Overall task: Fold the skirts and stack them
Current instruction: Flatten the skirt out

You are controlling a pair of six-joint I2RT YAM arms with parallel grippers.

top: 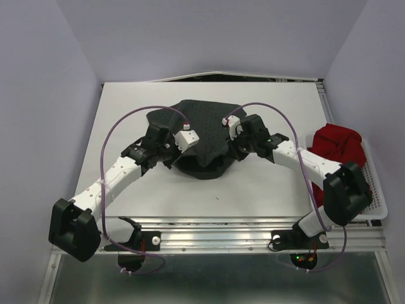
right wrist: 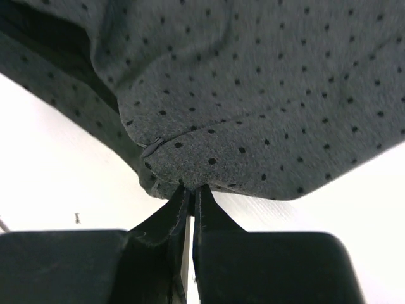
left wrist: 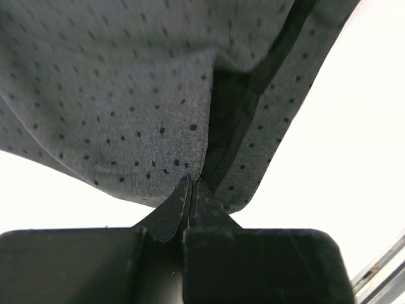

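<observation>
The dark grey dotted skirt [top: 199, 136] lies in the middle of the table. My left gripper [top: 172, 158] is at its near left edge, jaws shut on a pinch of the dotted cloth [left wrist: 145, 120]. My right gripper [top: 235, 152] is at its near right edge, jaws shut on the hem [right wrist: 253, 126], where the cloth puckers at the tips. The red skirt [top: 338, 147] lies crumpled in the white mesh basket [top: 377, 209] at the right.
The white basket overhangs the table's right side. A metal rail [top: 221, 228] runs along the near edge by both arm bases. Purple cables [top: 111, 139] loop above each arm. White walls close in the table at the back and sides.
</observation>
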